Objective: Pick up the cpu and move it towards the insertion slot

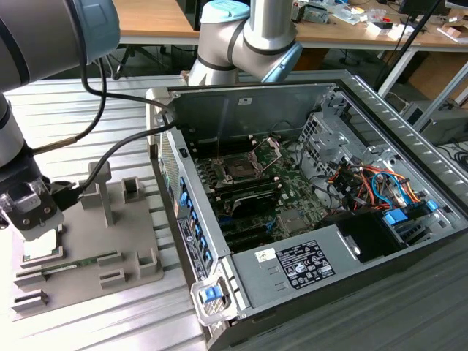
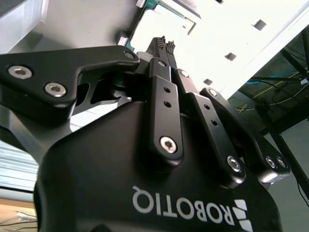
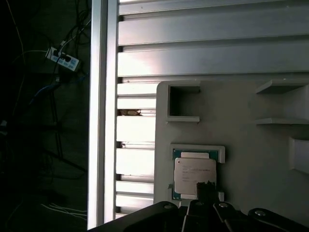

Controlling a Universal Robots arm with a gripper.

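Observation:
The cpu (image 1: pixel 44 247) lies flat in a shallow nest on the grey fixture plate (image 1: pixel 117 234) at the exterior view's left. It is a silvery square with a thin green rim (image 3: pixel 194 175). My gripper (image 1: pixel 35 228) hangs just above it, apart from it. Its black fingertips (image 2: pixel 161 42) are pressed together with nothing between them. In the first wrist view a fingertip (image 3: pixel 205 189) overlaps the chip's near edge. The insertion slot (image 1: pixel 238 168) is a dark square socket with its silver plate hinged up. It sits inside the open computer case, far off toward the exterior view's right.
The open case (image 1: pixel 314 256) has a tall metal wall (image 1: pixel 191 219) between the fixture and the board. Upright blocks (image 1: pixel 99 186) stand on the fixture, and a green memory stick (image 1: pixel 73 263) lies on it. Black cables (image 1: pixel 117 139) trail from the arm. Beneath everything lies a slatted aluminium table (image 3: pixel 193 53).

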